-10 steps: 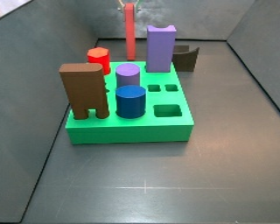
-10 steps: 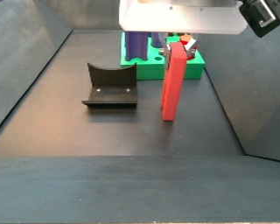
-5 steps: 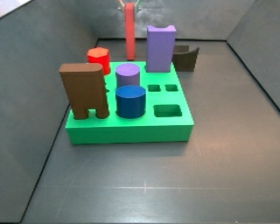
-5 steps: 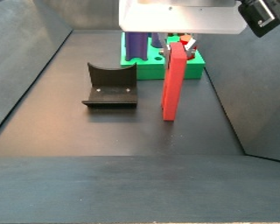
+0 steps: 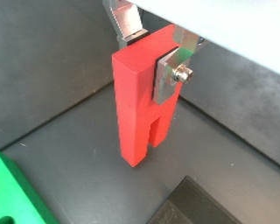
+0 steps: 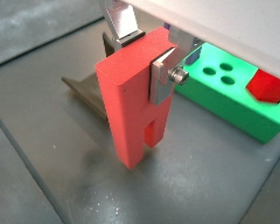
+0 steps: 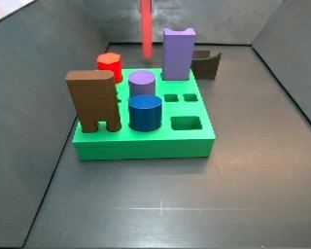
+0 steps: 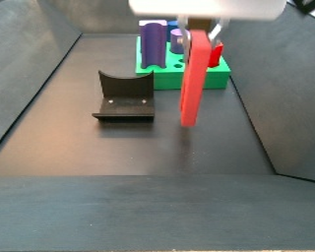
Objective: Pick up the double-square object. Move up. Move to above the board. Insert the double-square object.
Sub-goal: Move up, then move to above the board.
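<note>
The block [image 8: 193,84] is rising off the surface, gripper [image 5: 154,54] jaws clamping its top; rigid, light, probably slippery.

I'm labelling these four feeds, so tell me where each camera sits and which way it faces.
Wrist view: on the wrist, looking down the gripper at the held red block; fingers show.
Wrist view: same mount, other angle, gripper, fixture and board behind.
Side view: high at the board's near edge, facing the back wall; gripper out of frame.
Side view: opposite end, board far; gripper at top.
All four share the block.
</note>
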Controlling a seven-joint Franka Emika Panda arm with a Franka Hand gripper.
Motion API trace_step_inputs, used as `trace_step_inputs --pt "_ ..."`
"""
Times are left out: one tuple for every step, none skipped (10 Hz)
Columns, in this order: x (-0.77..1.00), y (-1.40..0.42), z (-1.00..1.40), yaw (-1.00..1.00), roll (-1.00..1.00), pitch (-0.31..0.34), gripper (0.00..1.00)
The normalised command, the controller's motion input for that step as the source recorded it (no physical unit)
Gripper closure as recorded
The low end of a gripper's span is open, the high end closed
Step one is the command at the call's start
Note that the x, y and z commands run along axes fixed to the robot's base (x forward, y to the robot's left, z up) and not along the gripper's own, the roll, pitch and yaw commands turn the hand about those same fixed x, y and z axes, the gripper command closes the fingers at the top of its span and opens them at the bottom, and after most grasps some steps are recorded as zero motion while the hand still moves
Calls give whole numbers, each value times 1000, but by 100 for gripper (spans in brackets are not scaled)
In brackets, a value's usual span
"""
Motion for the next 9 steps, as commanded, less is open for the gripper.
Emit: trace_step_inputs --pt "-14 -5 333 -12 49 53 100" --pt "-8 -3 224 -7 57 64 100" --pt "328 417 1000 -32 92 0 100" --pt "329 421 1000 -26 79 22 100" --pt "307 393 1000 -29 45 63 100" --pt "268 338 1000 -41 13 79 100" --pt "228 310 1000 -43 -3 75 100" --pt "196 268 1000 -40 -10 79 100" --pt "163 226 1000 -35 -13 79 100"
